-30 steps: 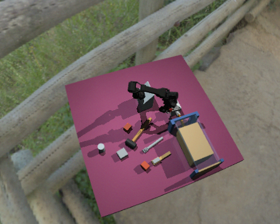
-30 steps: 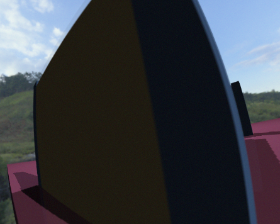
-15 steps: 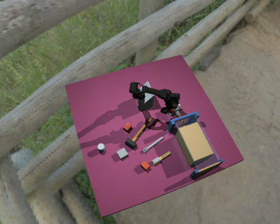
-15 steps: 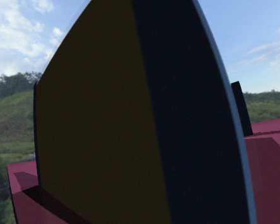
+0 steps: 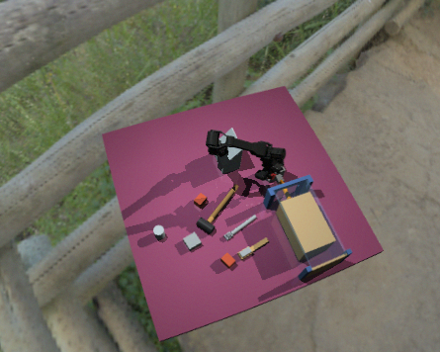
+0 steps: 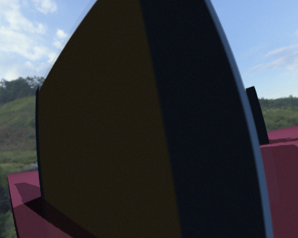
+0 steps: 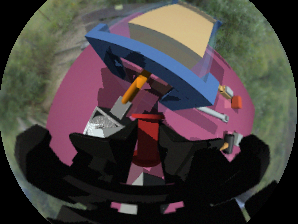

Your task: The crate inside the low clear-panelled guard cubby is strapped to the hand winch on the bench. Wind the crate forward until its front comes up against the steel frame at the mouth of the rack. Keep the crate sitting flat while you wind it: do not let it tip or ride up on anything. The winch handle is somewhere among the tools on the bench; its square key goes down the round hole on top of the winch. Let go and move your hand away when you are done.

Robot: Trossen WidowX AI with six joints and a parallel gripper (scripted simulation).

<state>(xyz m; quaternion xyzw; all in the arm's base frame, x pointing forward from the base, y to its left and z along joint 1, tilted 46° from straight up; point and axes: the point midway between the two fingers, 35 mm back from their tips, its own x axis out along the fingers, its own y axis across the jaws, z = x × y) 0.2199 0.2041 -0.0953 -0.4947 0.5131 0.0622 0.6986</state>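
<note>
The tan crate (image 5: pixel 308 224) (image 7: pixel 172 22) sits inside the clear-panelled cubby and looks flat. Its front is behind the blue frame (image 5: pixel 302 182) (image 7: pixel 170 72) at the mouth, with a small gap in the top view. An orange strap (image 7: pixel 134 90) runs out under the frame to the grey winch (image 7: pixel 102 122), left of the fingers in the wrist view. My gripper (image 5: pixel 276 177) (image 7: pixel 148 140) is shut on the red grip of the winch handle (image 7: pixel 148 134). The fingers and grip hide the key and its hole. The exterior view is mostly filled by a dark surface.
A hammer (image 5: pixel 222 205), a silver wrench (image 5: pixel 242 227) and a brush-like tool (image 5: pixel 254 247) lie beside the cubby. Two orange blocks (image 5: pixel 200 199) (image 5: pixel 227 260), a grey block (image 5: pixel 192 241) and a white cylinder (image 5: pixel 158 232) stand farther off.
</note>
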